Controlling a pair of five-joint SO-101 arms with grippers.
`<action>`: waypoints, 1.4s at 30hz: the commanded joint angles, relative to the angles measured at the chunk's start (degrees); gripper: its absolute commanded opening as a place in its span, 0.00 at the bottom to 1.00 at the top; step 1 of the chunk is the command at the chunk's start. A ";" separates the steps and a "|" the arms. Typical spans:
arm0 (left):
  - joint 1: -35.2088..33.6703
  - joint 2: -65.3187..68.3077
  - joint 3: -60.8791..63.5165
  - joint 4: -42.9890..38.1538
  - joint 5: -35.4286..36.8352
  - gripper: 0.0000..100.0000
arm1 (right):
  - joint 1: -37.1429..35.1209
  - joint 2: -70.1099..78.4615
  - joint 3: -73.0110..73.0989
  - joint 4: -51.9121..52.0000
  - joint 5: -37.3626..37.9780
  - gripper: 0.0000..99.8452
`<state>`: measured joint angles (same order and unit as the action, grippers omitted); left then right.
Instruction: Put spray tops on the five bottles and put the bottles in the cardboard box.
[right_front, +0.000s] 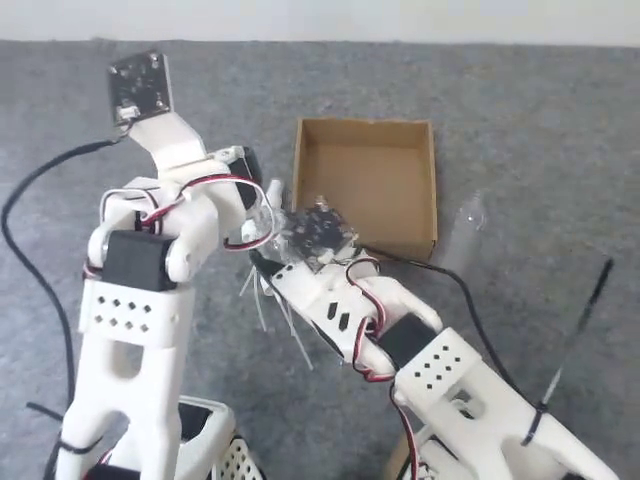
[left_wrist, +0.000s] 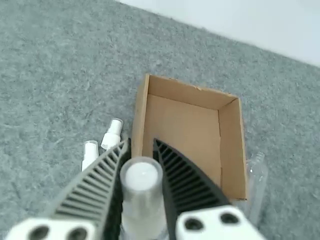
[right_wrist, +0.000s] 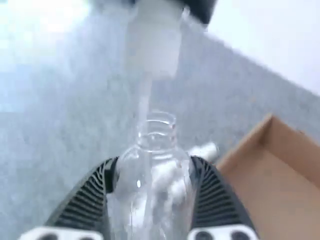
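Cardboard box (left_wrist: 180, 125), square and open, sits on the grey fuzzy desk (right_front: 540, 130); left hand (left_wrist: 141, 147) grips a white spray top (left_wrist: 142, 177), right hand (right_wrist: 154, 167) grips a clear bottle (right_wrist: 152, 187).

Grey carpet (right_front: 560, 130) covers the surface, a pale wall (right_front: 400, 20) behind.

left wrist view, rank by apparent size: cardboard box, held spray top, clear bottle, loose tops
open brown cardboard box
white spray top in left gripper, inflated by nearness
clear plastic bottle
two loose white tops, alike
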<state>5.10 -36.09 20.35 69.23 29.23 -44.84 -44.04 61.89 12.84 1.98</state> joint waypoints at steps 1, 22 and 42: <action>0.09 -1.41 0.57 -1.14 -3.16 0.01 | 0.22 -2.42 -0.09 -6.81 -2.73 0.01; 4.66 -5.63 10.51 -10.11 -12.22 0.01 | 4.44 -3.03 3.60 -10.24 -2.99 0.01; 7.91 -9.85 15.25 -13.10 -15.91 0.12 | 3.47 -12.18 8.88 -9.80 -2.81 0.01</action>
<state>12.66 -45.49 35.91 57.19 14.11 -42.37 -52.84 71.74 4.66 -0.31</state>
